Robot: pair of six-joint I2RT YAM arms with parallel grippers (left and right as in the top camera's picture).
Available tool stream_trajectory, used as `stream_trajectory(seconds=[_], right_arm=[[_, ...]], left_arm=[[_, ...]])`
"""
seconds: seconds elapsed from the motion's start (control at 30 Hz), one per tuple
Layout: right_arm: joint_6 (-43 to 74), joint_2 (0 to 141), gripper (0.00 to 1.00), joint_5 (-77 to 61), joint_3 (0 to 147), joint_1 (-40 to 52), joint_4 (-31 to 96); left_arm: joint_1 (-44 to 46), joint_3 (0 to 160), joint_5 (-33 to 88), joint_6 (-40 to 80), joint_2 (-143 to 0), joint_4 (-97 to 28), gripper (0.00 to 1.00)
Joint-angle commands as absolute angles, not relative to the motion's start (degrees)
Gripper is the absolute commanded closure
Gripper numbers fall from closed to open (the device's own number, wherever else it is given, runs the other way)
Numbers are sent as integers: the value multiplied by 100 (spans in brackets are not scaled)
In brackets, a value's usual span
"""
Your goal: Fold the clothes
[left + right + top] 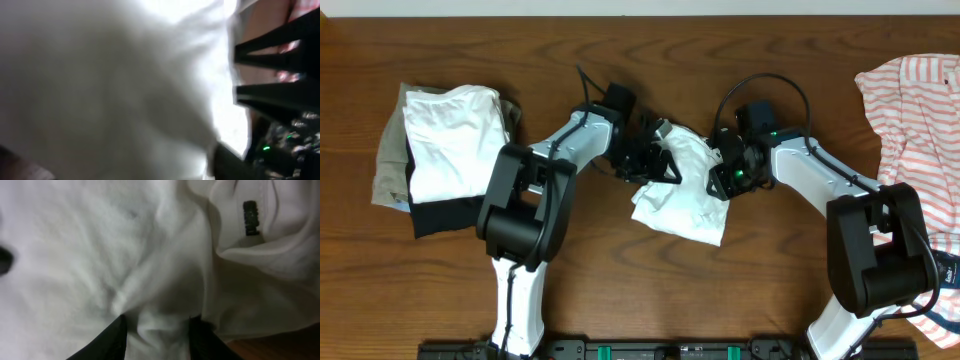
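A crumpled white garment (685,195) lies at the table's centre. My left gripper (658,160) is at its upper left edge. In the left wrist view the white cloth (115,85) is pressed close and hides most of the jaws; only one dark fingertip (227,160) shows. My right gripper (725,178) is at the garment's right edge. In the right wrist view its two black fingers (157,335) stand part open over the white cloth (100,255). The collar with a dark label (251,217) lies at upper right.
A folded pile (445,150) of white, black and tan clothes sits at the left. A pink-and-white striped shirt (920,110) lies spread at the right edge. The right arm's black parts (280,75) show in the left wrist view.
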State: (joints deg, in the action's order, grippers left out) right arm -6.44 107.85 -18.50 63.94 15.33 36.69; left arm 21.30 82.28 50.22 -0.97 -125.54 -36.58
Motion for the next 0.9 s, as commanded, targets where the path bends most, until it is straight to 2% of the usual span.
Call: stream_trajectory(seconds=[0.0, 0.1, 0.2, 0.37, 0.57, 0.87], right_arm=[[-580, 10986, 61, -1905, 6342, 1632, 3708], [-580, 10986, 61, -1905, 6342, 1632, 3708], [-580, 10986, 61, -1905, 6342, 1632, 3706], [-580, 10986, 61, -1905, 6342, 1632, 3708], [-580, 10971, 60, -1905, 6361, 1610, 3704], [-558, 10394, 58, -1905, 6657, 1273, 3822]], left_arm=[[2272, 8036, 4803, 8, -12884, -3669, 70], [2279, 8036, 4801, 12, -12884, -3673, 87], [2272, 8036, 4801, 12, -12884, -3677, 94], [2239, 8038, 4619, 204, -12879, -3791, 94], [2005, 8141, 3448, 355, -12564, -4451, 94], [1382, 8342, 1260, 357, -11286, -5061, 94]])
